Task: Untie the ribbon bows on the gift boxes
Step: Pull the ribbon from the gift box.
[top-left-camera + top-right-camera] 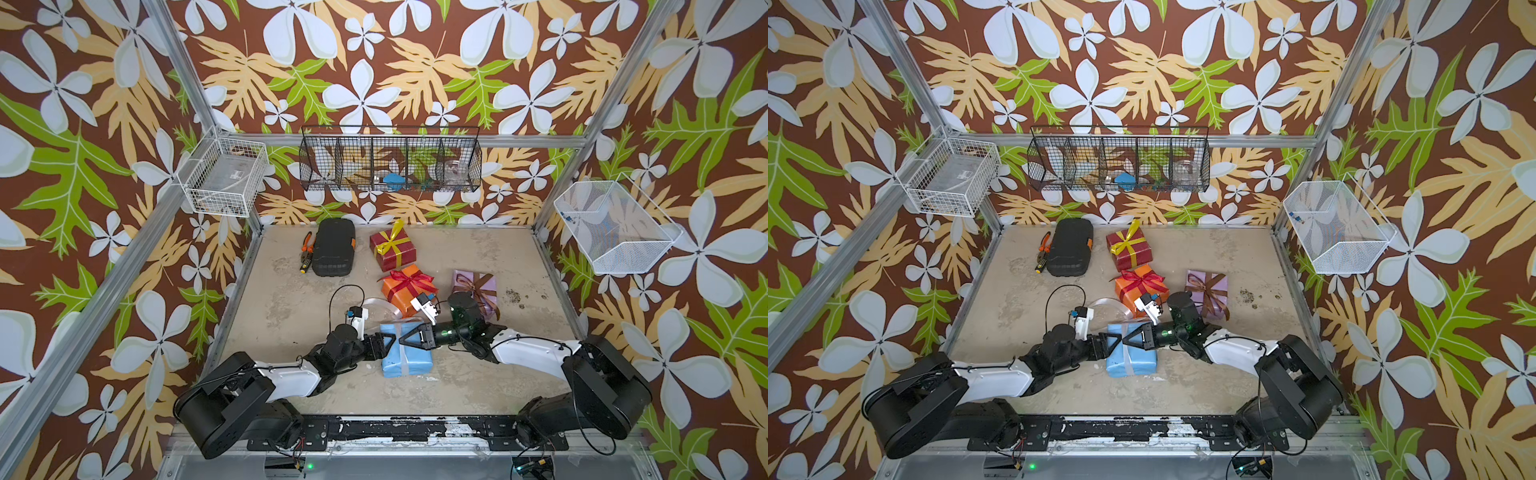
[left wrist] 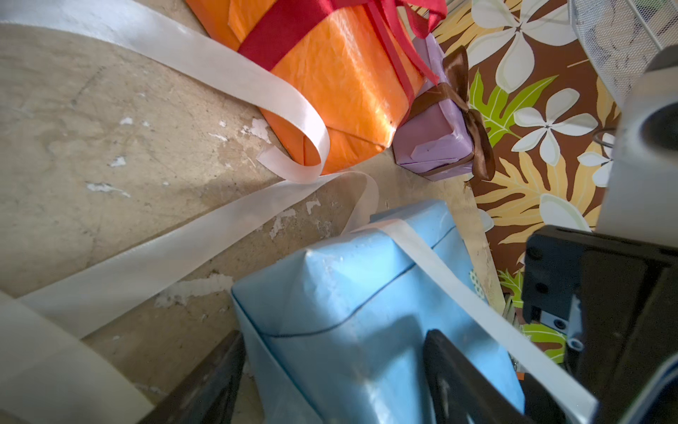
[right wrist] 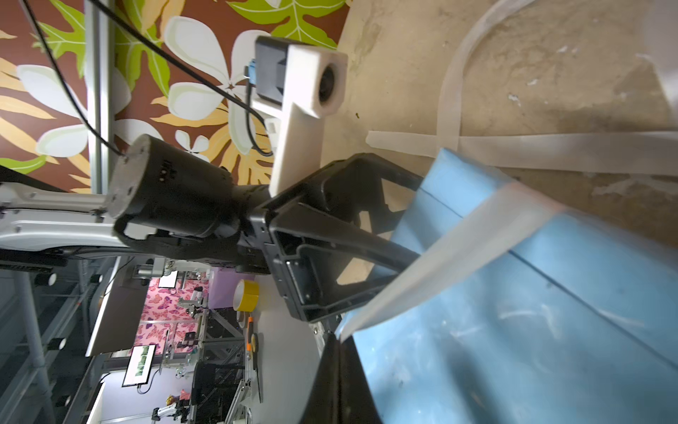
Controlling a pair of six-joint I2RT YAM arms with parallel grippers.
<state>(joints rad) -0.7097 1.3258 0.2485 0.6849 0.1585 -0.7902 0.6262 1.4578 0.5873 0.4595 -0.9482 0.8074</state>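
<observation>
The light blue gift box (image 1: 406, 351) lies near the table's six o'clock edge, its white ribbon (image 2: 205, 235) unknotted, one band across the wrapping and loose strips trailing toward eleven o'clock. The right gripper (image 3: 339, 336) is clamped tight on a taut ribbon end over the box. The left gripper (image 1: 388, 347) straddles the box's nine o'clock side, jaws spread wide. At one o'clock sit the orange box (image 1: 405, 291) with its red bow (image 1: 411, 281), and the lilac box (image 1: 478, 286).
</observation>
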